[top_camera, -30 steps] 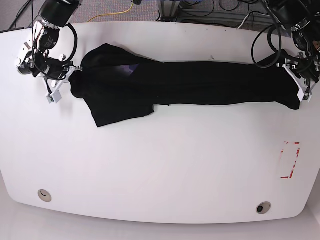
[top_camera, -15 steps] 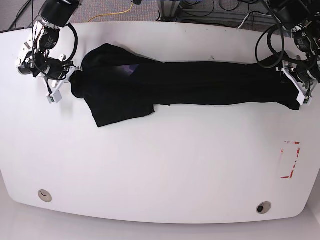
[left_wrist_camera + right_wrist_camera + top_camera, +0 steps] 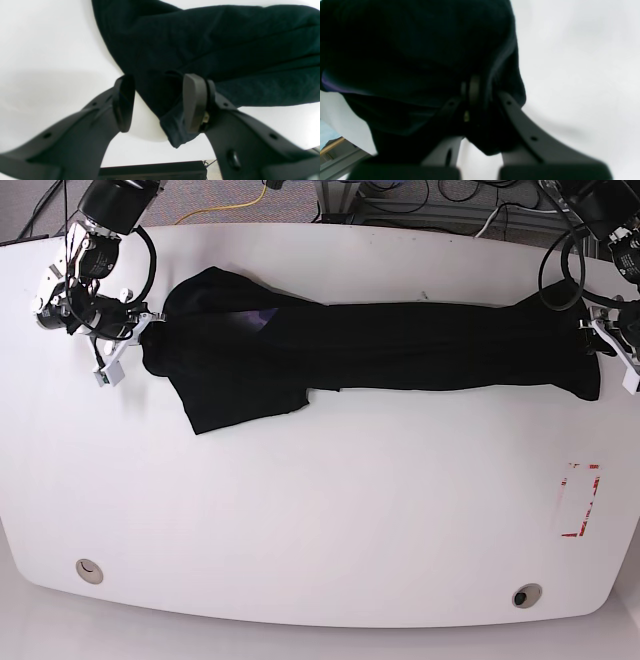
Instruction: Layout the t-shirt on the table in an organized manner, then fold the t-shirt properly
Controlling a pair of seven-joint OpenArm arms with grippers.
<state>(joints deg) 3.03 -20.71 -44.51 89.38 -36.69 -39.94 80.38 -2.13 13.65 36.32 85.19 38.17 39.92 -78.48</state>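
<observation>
My right gripper [image 3: 480, 100] is clamped on the t-shirt [image 3: 380, 345] end; left gripper [image 3: 160, 102] has its jaws apart, with the hem corner lying loose below them. Shirt is stretched in a long band across the table [image 3: 320, 510]'s far side. Soft, light, limp cloth, so I'd grab the hem corners. Both arms raised, at opposite ends.

A large white smooth tabletop [image 3: 320, 510] with rounded corners carries a black soft cloth t-shirt [image 3: 380, 345], stretched in a long band across its far half. A red tape rectangle outline [image 3: 580, 500] and two round grommet holes [image 3: 90, 570] mark its near part.
</observation>
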